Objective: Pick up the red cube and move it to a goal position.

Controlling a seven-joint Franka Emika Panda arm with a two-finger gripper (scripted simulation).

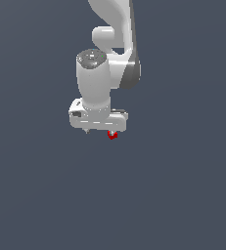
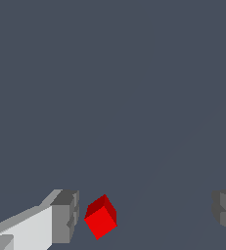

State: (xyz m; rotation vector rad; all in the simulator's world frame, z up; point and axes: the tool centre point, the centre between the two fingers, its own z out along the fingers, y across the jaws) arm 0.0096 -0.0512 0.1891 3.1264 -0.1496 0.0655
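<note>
The red cube point(image 1: 112, 135) is a tiny bright block, mostly hidden behind the white gripper's point(image 1: 100, 131) finger on the exterior view's right. In the wrist view the red cube point(image 2: 101, 218) sits turned corner-on between the two grey fingertips point(image 2: 65, 217), close beside one pad with a small gap and far from the other. The gripper point(image 2: 145, 215) is open wide and holds nothing. Whether the cube rests on the floor cannot be told for sure.
A plain dark grey-blue surface point(image 1: 183, 195) fills both views. The white arm's links point(image 1: 112, 44) rise above the gripper in the exterior view. No other objects show.
</note>
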